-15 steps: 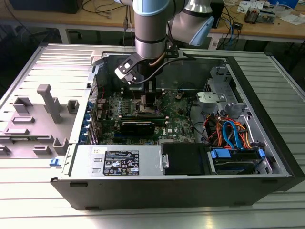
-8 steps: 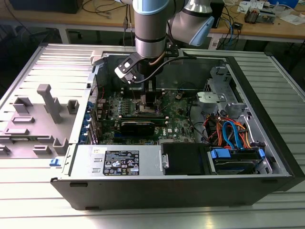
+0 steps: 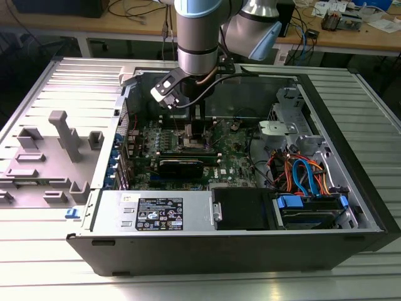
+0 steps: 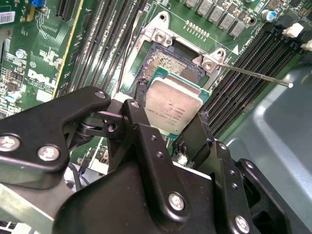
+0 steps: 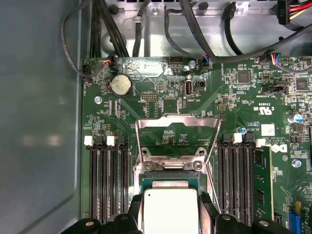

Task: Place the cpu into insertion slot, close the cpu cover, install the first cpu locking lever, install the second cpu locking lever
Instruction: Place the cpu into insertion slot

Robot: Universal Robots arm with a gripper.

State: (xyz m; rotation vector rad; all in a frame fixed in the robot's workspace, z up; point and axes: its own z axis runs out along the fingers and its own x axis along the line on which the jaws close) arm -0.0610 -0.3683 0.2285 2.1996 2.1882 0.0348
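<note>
Memory slots (image 4: 105, 48): the long black rows are being seen just beside the socket, untouched.
Tool (image 4: 168, 119): it is being pressed closed on the cpu, with one black finger (image 4: 134, 114) at each of two opposite edges.
Cpu (image 4: 173, 107): it is being held just over the insertion slot, slightly off its centre toward the tool and not yet seated, as far as can be judged.
Handling: it is being judged light, stiff and fragile, with a smooth metal top that could slip; the edges are being taken as the only safe hold.
Facing: the silvery top is being shown upward, and the contact side is being turned down to the socket.
Long axis: none is being found, since the chip is square; in the first wrist view its edges are being seen roughly parallel to the socket rim.
Insertion slot (image 4: 178, 61): its dark centre is being left exposed.
Cpu cover (image 5: 176, 118): it is being seen raised open beyond the slot.
Locking lever (image 4: 253, 75): the thin rod is being seen swung clear of the socket.
</note>
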